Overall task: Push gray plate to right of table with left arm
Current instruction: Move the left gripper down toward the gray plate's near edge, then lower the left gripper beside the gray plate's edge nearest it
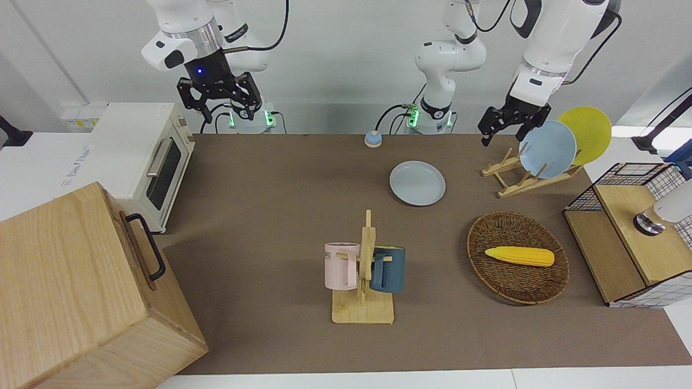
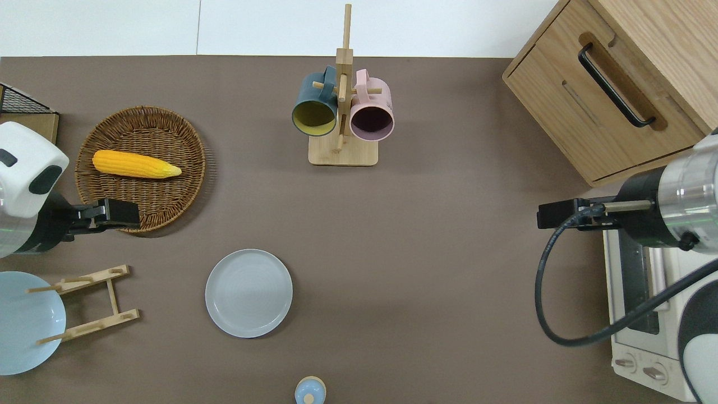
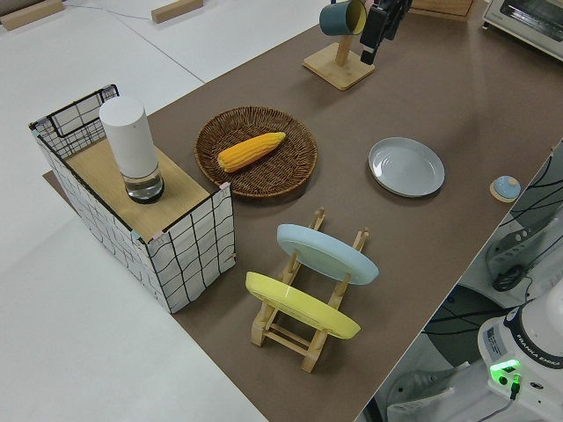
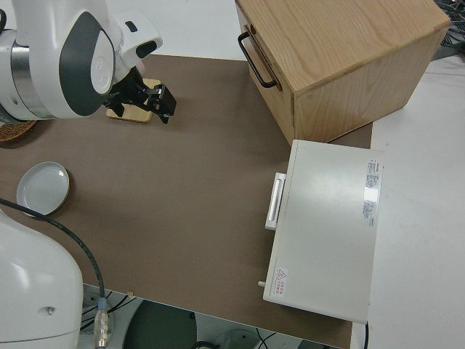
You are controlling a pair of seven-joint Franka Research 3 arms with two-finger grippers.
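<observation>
The gray plate (image 1: 417,183) lies flat on the brown table (image 1: 270,178), toward the left arm's end and near the robots; it also shows in the overhead view (image 2: 248,293) and the left side view (image 3: 406,166). My left gripper (image 1: 505,129) is up in the air, open and empty, over the rim of the wicker basket (image 2: 168,168) in the overhead view (image 2: 132,213), apart from the plate. My right arm is parked, its gripper (image 1: 219,100) open and empty.
A wooden rack (image 1: 519,175) holds a sky-blue plate (image 1: 547,148) and a yellow plate (image 1: 589,132). Corn (image 1: 519,255) lies in the basket. A mug tree (image 1: 365,270), wooden cabinet (image 1: 81,292), toaster oven (image 1: 146,156), wire crate (image 1: 632,232) and small blue knob (image 1: 373,139) stand around.
</observation>
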